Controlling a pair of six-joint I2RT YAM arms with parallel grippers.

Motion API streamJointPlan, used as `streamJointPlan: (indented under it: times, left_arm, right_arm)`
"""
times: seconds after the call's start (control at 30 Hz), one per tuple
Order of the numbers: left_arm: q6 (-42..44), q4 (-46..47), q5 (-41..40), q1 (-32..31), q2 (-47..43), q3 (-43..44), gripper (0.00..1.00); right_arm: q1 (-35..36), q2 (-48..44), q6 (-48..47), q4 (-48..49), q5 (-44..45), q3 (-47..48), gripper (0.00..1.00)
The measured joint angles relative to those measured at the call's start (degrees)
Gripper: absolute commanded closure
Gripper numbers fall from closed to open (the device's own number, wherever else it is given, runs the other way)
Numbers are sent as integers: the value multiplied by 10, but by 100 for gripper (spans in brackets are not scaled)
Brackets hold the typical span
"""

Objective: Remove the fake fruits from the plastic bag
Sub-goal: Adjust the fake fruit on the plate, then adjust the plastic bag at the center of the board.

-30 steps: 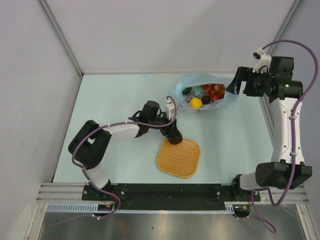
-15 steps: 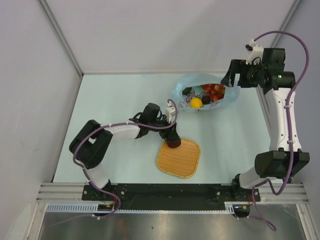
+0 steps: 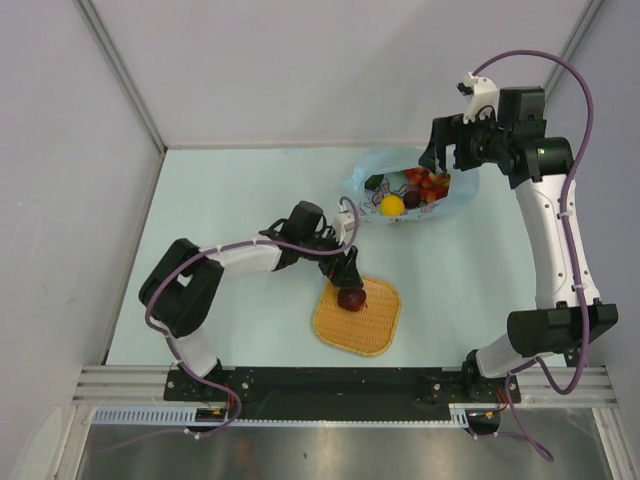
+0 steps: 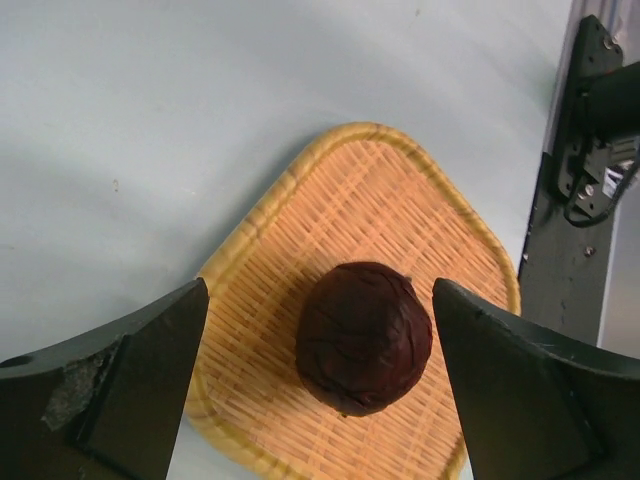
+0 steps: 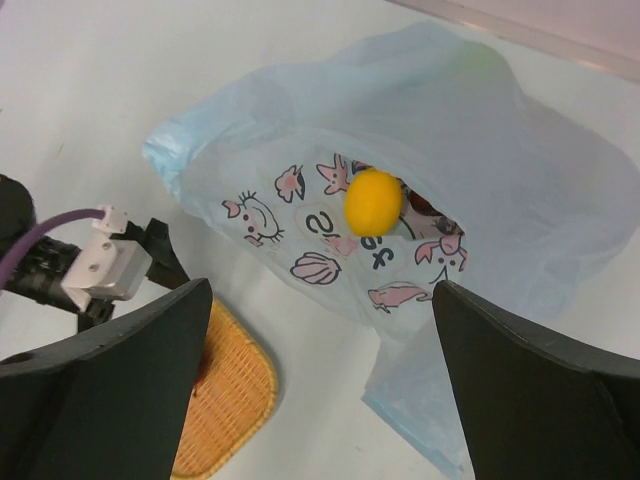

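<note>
Pale mint-green matte desk (image 3: 230, 190), boxed in on 3 sides by plain light-grey panel walls: back wall (image 3: 340, 70), left wall (image 3: 60, 200), right wall (image 3: 618, 90). Slim aluminium corner struts (image 3: 120, 72) run btwn panels. Near edge: flat black mounting rail (image 3: 340, 383), then ribbed aluminium profile (image 3: 130, 380), then brushed steel sheet (image 3: 300, 450) w/ dull reflections. Light even & diffuse; shadows soft, faint.

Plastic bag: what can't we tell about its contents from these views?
- Top view: the right gripper covers the plastic bag's far edge, and the fruits are too small to count.
- Right wrist view: only the lemon shows clearly; plastic hides the rest.
- Left wrist view: bag out of frame.
</note>
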Motion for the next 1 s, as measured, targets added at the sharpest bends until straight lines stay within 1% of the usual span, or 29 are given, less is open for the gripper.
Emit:
streamJointPlan:
  times: [0.1,0.17,0.23,0.33,0.4,0.5,0.57,0.6,0.63,0.7,0.73,0.8,0.83,0.87,0.9,0.93,1.0]
  left_arm:
    - [24,-54,11,6,-35,28,4]
    - [36,-76,7,14,-79,38,7]
    - [45,-82,-20,21,-128,46,7]
    - [46,-78,-83,27,-164,80,7]
    - [45,-71,-117,30,-158,111,7]
    - [32,-68,-157,33,-117,167,7]
    - [19,-67,-187,34,-78,208,11]
    - [12,-76,-203,34,-56,231,13]
    - [5,-84,-218,34,-33,257,21]
    - [-4,-95,-245,34,6,299,33]
    - [-7,-97,-252,34,17,309,53]
    - [-13,-106,-261,34,32,319,80]
    - [-14,-111,-262,34,34,319,96]
    - [-18,-118,-261,35,34,319,100]
    - [-22,-120,-260,35,34,319,100]
    - [-27,-119,-259,35,34,319,100]
    - [-36,-121,-255,35,33,319,100]
  right_arm:
    - [23,0,-13,2,11,9,3]
    - [35,0,-19,4,18,9,3]
    - [45,2,-22,6,24,9,4]
    - [51,7,-26,10,33,12,3]
    - [54,12,-27,14,37,16,4]
    - [60,19,-29,20,45,25,4]
    - [67,20,-32,24,53,26,6]
    - [72,20,-35,26,56,26,9]
    - [77,20,-38,26,60,26,16]
    - [88,20,-46,26,64,26,25]
    - [95,20,-50,26,67,24,37]
    - [108,20,-59,26,69,17,54]
    - [117,20,-65,28,70,10,65]
    - [125,19,-70,28,72,-1,65]
    - [133,19,-75,29,74,-14,65]
    - [141,20,-75,32,79,-32,71]
    - [153,24,-75,37,92,-72,77]
